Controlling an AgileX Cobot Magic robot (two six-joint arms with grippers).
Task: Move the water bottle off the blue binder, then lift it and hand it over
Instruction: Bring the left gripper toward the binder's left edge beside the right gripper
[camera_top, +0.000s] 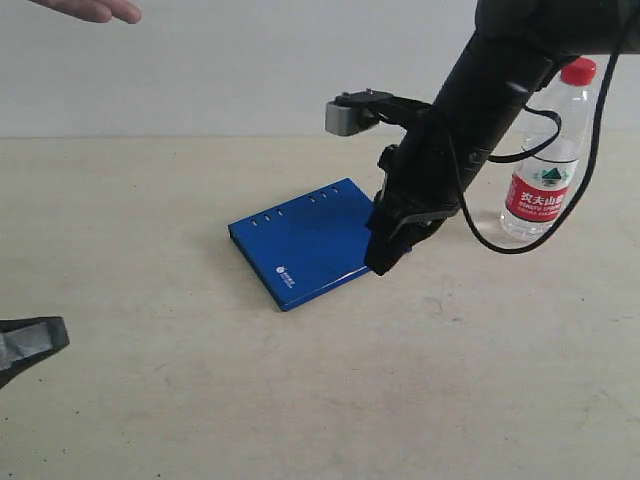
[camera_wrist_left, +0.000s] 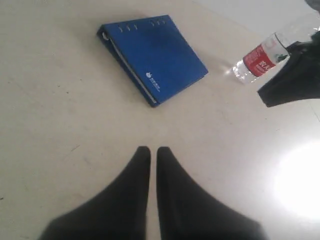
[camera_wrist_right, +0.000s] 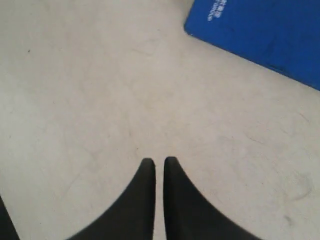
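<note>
The water bottle (camera_top: 545, 165) stands upright on the table to the right of the blue binder (camera_top: 305, 243), apart from it; its red cap and red-and-white label show. The left wrist view also holds the bottle (camera_wrist_left: 260, 59) and the binder (camera_wrist_left: 152, 57), which lies flat and bare. My right gripper (camera_top: 385, 262) hangs shut and empty at the binder's near right corner, well above the table. In the right wrist view that gripper (camera_wrist_right: 159, 161) is over bare table with the binder's corner (camera_wrist_right: 260, 35) beyond. My left gripper (camera_wrist_left: 150, 150) is shut, empty, far from both.
A person's hand (camera_top: 95, 10) shows at the top left edge of the exterior view. The beige table (camera_top: 200, 400) stretches wide around the binder. My left arm's tip (camera_top: 30, 345) sits at the lower left edge. A cable loops down from the right arm near the bottle.
</note>
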